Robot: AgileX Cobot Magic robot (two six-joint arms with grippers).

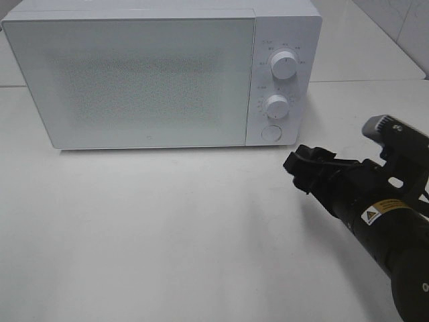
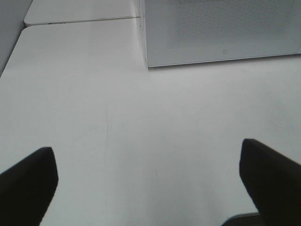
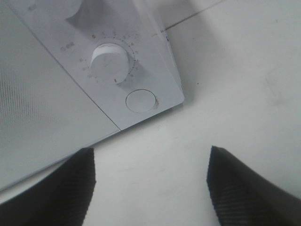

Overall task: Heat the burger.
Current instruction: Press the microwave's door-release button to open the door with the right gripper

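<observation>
While the right gripper hangs just near of the microwave, over at the right of the white table, its fingers stand apart with nothing between them. They point toward the round button under the two dials. The left gripper shows only on its own wrist camera: fingers spread wide, bare tabletop between them, facing the microwave's left front corner.

And the burger? Nowhere in sight! The door is shut and speckled over, so I cannot tell whether the burger sits inside.

My read is that the button press comes first. As for the burger itself, expect it to be light, soft and stacked, with a glossy bun and layers ready to slide. I'd take it across the sides, spanning both bun halves, with a gentle squeeze and never a crush.
</observation>
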